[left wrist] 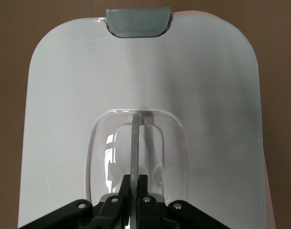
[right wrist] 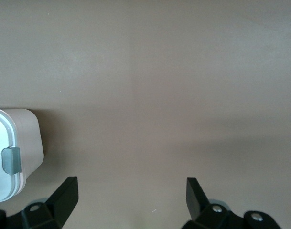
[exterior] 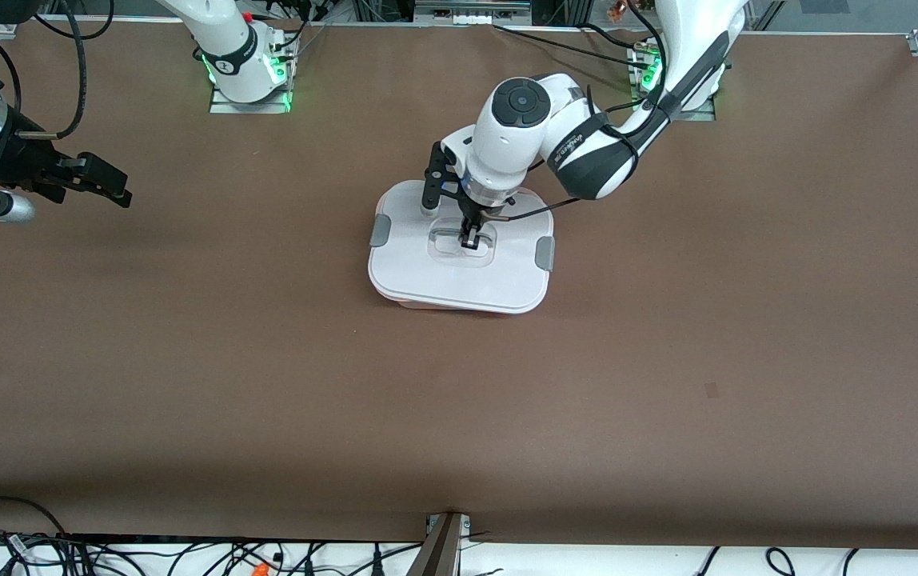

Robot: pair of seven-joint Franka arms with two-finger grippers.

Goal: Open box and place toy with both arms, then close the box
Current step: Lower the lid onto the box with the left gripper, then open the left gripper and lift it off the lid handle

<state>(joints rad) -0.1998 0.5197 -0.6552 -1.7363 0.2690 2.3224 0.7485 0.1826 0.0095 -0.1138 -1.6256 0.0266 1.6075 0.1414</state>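
The box (exterior: 459, 276) stands in the middle of the table with its white lid on; a thin strip of the pink tub (exterior: 427, 305) shows under the lid's edge. My left gripper (exterior: 471, 240) is down in the lid's clear recess, shut on the upright handle bar (left wrist: 134, 143). In the left wrist view the lid (left wrist: 64, 95) fills the frame and my left gripper (left wrist: 134, 183) pinches the bar between its fingers. My right gripper (exterior: 111, 186) is open and empty over bare table toward the right arm's end, and the arm waits. It also shows in the right wrist view (right wrist: 131, 193). The toy is out of view.
Grey clips (exterior: 380, 230) (exterior: 544, 253) sit on the lid's two short sides; one shows in the left wrist view (left wrist: 137, 21). The right wrist view catches a corner of the box (right wrist: 28, 138) with a clip (right wrist: 11, 161). Brown table (exterior: 667, 360) surrounds the box.
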